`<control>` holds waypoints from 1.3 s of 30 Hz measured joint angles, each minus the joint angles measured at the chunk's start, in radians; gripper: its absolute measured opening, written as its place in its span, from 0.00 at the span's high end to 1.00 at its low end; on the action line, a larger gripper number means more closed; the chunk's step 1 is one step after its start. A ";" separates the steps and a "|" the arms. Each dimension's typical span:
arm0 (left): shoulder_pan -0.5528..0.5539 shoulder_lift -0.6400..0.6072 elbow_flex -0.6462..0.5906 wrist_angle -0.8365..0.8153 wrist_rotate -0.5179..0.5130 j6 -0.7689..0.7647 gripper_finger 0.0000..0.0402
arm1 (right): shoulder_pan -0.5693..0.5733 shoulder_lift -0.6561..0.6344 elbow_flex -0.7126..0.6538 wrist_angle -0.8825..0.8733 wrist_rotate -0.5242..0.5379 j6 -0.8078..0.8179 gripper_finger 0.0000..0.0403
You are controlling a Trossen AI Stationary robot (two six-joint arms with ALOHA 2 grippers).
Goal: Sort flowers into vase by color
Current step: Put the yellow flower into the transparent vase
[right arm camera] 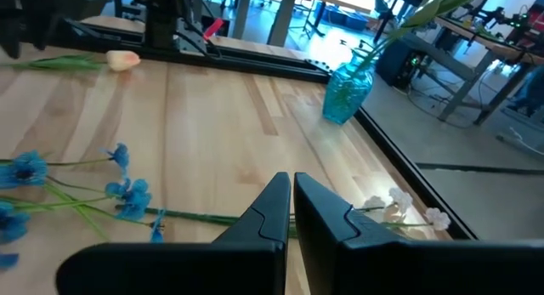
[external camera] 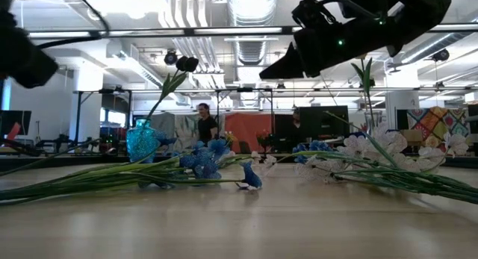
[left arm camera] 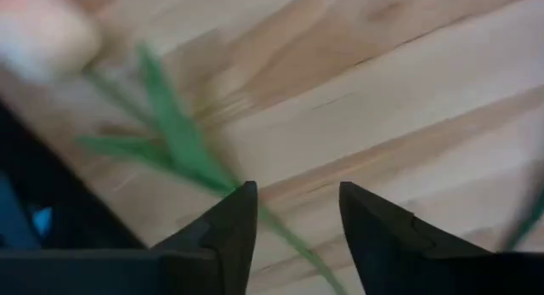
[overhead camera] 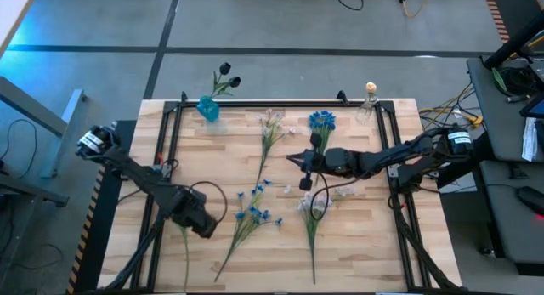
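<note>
While the high view looks straight down, the left gripper sits near the table's near-left part, just above a green stem, and the right gripper hangs over the middle. Flowers lie scattered: a blue sprig centre-left, a white sprig farther back, a blue bunch by the far edge, another white sprig near the right gripper. A blue vase stands at the far-left edge with dark blossoms in it; a small clear vase with a peach bud stands far right.

Down at table height, blue blossoms and white ones lie flat with their stems, the blue vase behind them, and a person stands in the room beyond.

From the left wrist, the fingers are spread apart, a green stem running between them on the wood, not gripped.

From the right wrist, the fingers are pressed together, holding nothing, above a stem of white flowers; a peach tulip lies far off beside the table's edge.
</note>
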 joint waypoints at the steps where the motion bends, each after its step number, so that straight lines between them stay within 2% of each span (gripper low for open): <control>1: -0.018 -0.006 -0.010 -0.006 0.004 -0.034 0.60 | 0.004 0.000 0.000 0.000 0.000 0.000 0.97; 7: -0.073 -0.039 -0.071 0.002 0.011 -0.153 0.59 | 0.012 0.000 0.000 0.002 0.000 0.000 0.97; 17: -0.073 -0.103 -0.224 0.168 0.007 -0.196 0.59 | 0.012 0.000 0.000 0.002 0.000 0.001 0.97; 23: -0.073 -0.111 -0.249 0.175 0.003 -0.176 0.60 | 0.012 0.000 0.000 0.002 0.001 0.001 0.97; 28: -0.073 -0.114 -0.225 0.179 -0.067 -0.138 0.71 | 0.012 0.000 0.000 0.003 0.001 0.002 0.97; 35: -0.073 -0.113 -0.181 0.186 -0.196 -0.082 0.97 | 0.012 0.001 0.000 0.002 0.002 0.002 0.97; 39: -0.072 -0.113 -0.160 0.179 -0.206 -0.071 0.97 | 0.012 0.001 0.000 0.002 0.002 0.002 0.97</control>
